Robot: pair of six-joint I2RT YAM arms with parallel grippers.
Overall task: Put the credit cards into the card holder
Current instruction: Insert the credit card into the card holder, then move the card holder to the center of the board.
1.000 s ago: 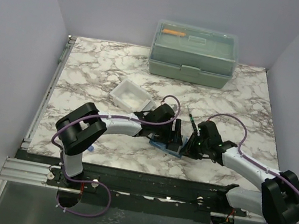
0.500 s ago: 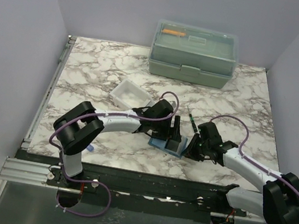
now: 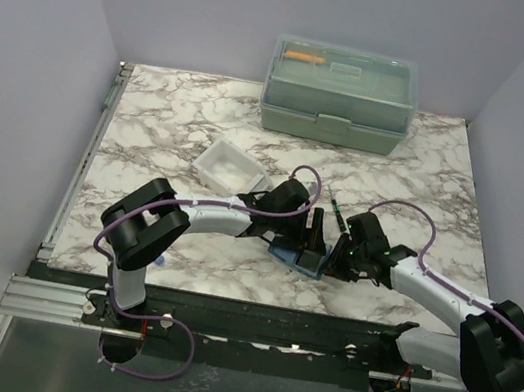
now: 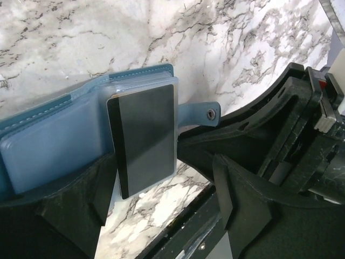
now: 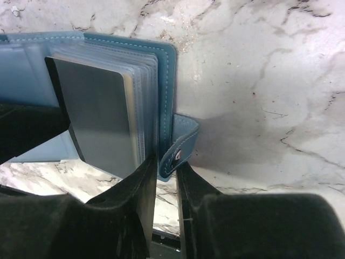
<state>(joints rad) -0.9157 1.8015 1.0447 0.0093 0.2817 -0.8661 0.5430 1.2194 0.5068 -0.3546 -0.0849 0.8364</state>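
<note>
1. The card holder (image 3: 290,255) is laid open on the marble table (image 3: 172,129) near its front edge, between the two grippers.
2. A dark credit card (image 4: 145,137) is rested on the strap-side stack of clear sleeves (image 4: 51,148), its near end overhanging (whether it is tucked into a sleeve cannot be told).
3. The left gripper (image 4: 159,183) is held spread wide, with the card's near end between its fingers.
4. The right gripper (image 5: 167,162) is clamped on the holder's snap strap (image 5: 182,141).
5. A green pen (image 3: 338,215) is seen just beyond, a white tray (image 3: 229,167) further left, and a pale green lidded box (image 3: 341,93) at the far edge.
</note>
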